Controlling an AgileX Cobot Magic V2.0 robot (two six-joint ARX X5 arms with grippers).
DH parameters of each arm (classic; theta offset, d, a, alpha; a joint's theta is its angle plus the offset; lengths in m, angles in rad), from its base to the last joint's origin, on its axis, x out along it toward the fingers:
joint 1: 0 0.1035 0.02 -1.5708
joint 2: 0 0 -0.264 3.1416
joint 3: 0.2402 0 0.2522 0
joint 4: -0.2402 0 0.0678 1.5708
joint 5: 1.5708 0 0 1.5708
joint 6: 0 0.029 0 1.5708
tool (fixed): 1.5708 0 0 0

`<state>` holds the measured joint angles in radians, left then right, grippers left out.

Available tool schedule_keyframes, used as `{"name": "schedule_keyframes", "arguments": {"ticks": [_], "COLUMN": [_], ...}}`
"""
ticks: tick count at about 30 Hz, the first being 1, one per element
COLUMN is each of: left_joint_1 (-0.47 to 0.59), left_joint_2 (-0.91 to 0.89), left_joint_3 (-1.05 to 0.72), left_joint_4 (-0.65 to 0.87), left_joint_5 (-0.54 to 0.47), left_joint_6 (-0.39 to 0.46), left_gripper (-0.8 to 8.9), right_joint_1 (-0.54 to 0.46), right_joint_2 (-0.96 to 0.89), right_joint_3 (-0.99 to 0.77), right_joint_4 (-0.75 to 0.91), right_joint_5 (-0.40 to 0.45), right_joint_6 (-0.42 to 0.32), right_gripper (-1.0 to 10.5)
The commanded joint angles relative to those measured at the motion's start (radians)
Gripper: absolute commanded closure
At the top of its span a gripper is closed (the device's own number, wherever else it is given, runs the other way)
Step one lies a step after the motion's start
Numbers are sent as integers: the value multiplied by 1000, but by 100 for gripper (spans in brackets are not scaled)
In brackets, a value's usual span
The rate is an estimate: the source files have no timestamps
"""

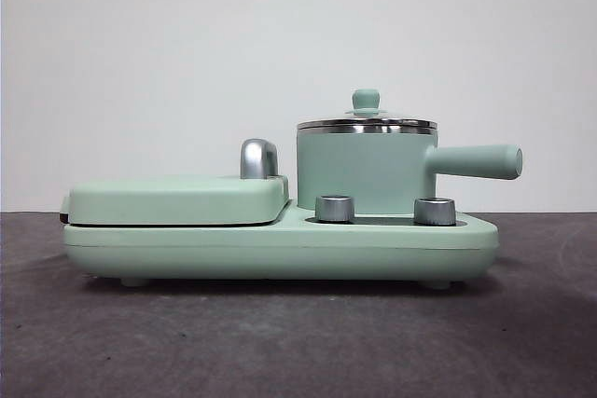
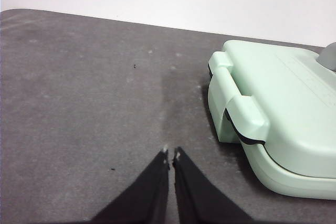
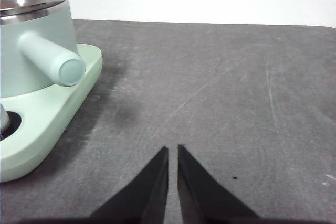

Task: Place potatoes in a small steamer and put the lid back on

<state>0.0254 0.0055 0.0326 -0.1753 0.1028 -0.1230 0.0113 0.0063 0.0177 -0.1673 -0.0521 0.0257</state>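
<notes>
Here, one steamer, one lid — seated.

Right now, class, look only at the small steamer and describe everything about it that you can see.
The small steamer is a mint-green, matte cylindrical pot with a shiny steel rim. It stands upright in the round recess of the green cooker base, behind two metal dials. A long straight green handle sticks out sideways, ending in a rounded cap. The lid, clear glass with a green knob, sits closed on it. Nothing else touches it; its contents cannot be seen.
</notes>
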Motion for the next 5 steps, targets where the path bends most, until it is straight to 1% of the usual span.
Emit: {"name": "schedule_keyframes", "arguments": {"ticks": [1,5], "left_joint_1": [0,0], "left_joint_2": [-2,-2], "left_joint_3": [-20,-20], "left_joint_4": [-4,-4], "left_joint_5": [-2,-2], "left_joint_6": [6,6], "left_gripper": [794,794], "right_joint_1": [0,0], "right_joint_2": [-3,-3], "right_joint_3": [-6,-6], "right_joint_4": [10,10], "right_joint_5": [0,0], "right_joint_6": [-8,-8], "right_gripper": [921,921]}}
